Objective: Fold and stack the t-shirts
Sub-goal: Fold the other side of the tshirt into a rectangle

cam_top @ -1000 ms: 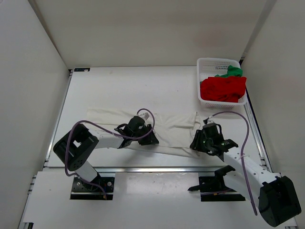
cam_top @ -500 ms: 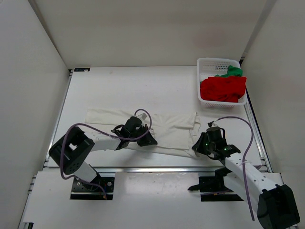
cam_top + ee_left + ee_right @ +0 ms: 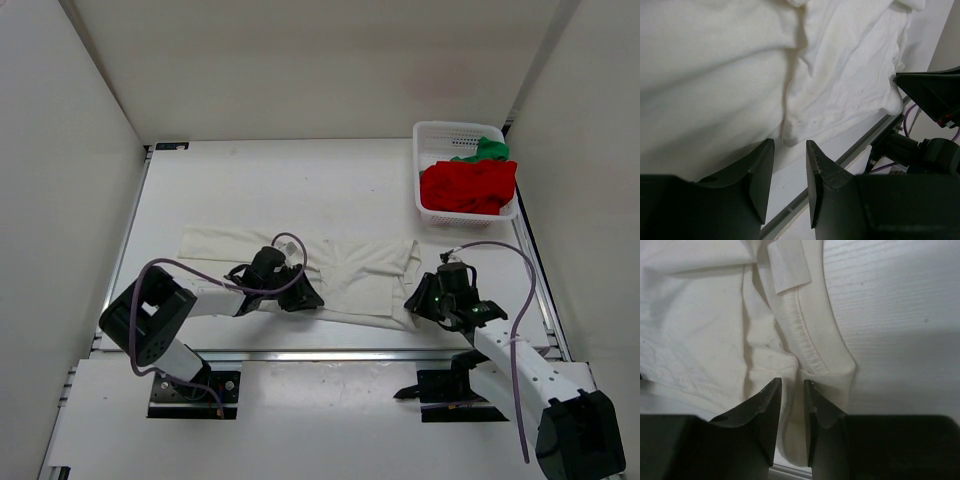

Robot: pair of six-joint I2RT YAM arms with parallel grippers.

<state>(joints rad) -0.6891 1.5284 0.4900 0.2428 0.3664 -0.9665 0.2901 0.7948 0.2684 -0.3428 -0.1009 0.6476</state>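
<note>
Three shirts: cream [image 3: 360, 270], red [image 3: 468, 187], green [image 3: 490, 150]; one basket [image 3: 417, 170].

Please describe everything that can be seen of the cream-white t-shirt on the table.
The cream-white t-shirt is of soft, creased cloth and lies spread sideways on the near part of the white table. A stitched hem and a small label show at its right end. The left gripper stands slightly open at its near edge. The right gripper is on a fold there; whether it pinches the cloth cannot be told.
</note>
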